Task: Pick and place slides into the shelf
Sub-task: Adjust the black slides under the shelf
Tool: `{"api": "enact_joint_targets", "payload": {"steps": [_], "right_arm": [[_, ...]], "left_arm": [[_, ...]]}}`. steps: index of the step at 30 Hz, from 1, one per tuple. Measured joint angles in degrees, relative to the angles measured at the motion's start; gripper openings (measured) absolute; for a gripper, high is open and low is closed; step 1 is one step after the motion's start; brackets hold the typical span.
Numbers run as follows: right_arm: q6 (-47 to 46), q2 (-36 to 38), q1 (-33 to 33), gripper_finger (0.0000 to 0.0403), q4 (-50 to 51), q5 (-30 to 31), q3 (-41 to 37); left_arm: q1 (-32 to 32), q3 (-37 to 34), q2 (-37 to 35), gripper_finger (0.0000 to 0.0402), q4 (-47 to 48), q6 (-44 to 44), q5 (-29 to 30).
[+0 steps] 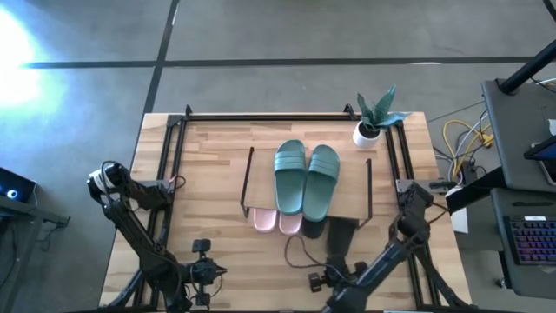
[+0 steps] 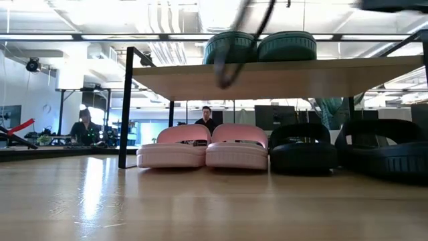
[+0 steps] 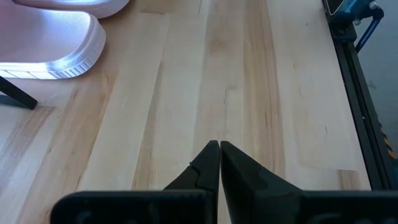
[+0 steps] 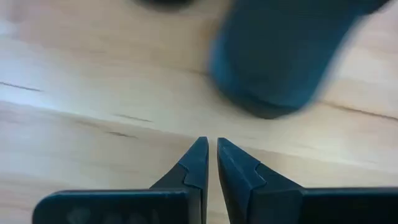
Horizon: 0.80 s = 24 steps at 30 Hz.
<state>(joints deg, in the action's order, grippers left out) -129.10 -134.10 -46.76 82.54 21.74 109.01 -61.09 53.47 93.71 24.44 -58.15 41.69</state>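
Observation:
The shelf [image 1: 308, 187] stands mid-table. Two teal slides [image 1: 289, 174] [image 1: 321, 180] lie side by side on its light-wood board [image 2: 267, 77]. Under the board, on the table, two pink slides [image 2: 174, 147] [image 2: 237, 147] and two black slides [image 2: 302, 148] [image 2: 381, 150] stand in a row; one black slide [image 1: 341, 236] sticks out toward the near edge. My left gripper [image 3: 219, 148] is shut, low over bare wood near the pink slide [image 3: 50, 43]. My right gripper [image 4: 211, 143] is shut, just short of the black slide [image 4: 273, 56]. Neither touches anything.
A potted plant [image 1: 375, 117] stands at the far right corner of the table. A thin black cable [image 1: 300, 252] loops in the air in front of the shelf. Black frame rails [image 1: 165, 174] run along the table's edges. People sit in the room beyond [image 2: 206, 119].

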Motion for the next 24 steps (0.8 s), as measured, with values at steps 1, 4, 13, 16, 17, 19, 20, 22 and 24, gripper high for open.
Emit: {"api": "enact_joint_targets", "payload": {"steps": [1,4,13,16,17,19,20,22,24], "right_arm": [[-0.87,0.0,-0.42,0.0027,1.68,-0.33,-0.23],[-0.02,0.0,-0.51,0.0027,7.78,-2.74,-0.65],[2.29,0.42,1.55,0.0027,6.69,-2.72,-6.2],[2.68,0.44,2.2,0.0027,7.5,-2.68,-7.77],[2.68,0.44,2.38,0.0027,7.45,-2.62,-8.24],[3.12,0.44,2.81,0.0027,7.53,-2.35,-9.14],[3.18,0.44,2.96,0.0027,7.46,-2.26,-9.51],[3.14,0.44,3.31,0.0027,7.5,-2.28,-10.26],[2.83,0.44,3.56,0.0027,7.45,-2.24,-10.57]], "left_arm": [[-0.01,0.0,0.0,0.0,0.01,0.0,0.0],[-0.01,0.0,0.0,0.0,0.03,0.04,0.01],[0.01,-0.02,0.02,0.0,0.03,0.04,-0.22],[-0.01,-0.02,0.02,0.0,0.03,0.04,-0.26],[0.0,-0.02,0.02,0.0,0.04,0.04,-0.26],[0.01,-0.02,0.02,0.0,0.04,0.04,-0.29],[0.0,-0.02,0.02,0.0,0.05,0.04,-0.29],[-0.01,-0.04,0.02,0.0,0.05,0.05,-0.39],[0.01,-0.04,0.02,0.0,0.05,0.04,-0.42]]}}
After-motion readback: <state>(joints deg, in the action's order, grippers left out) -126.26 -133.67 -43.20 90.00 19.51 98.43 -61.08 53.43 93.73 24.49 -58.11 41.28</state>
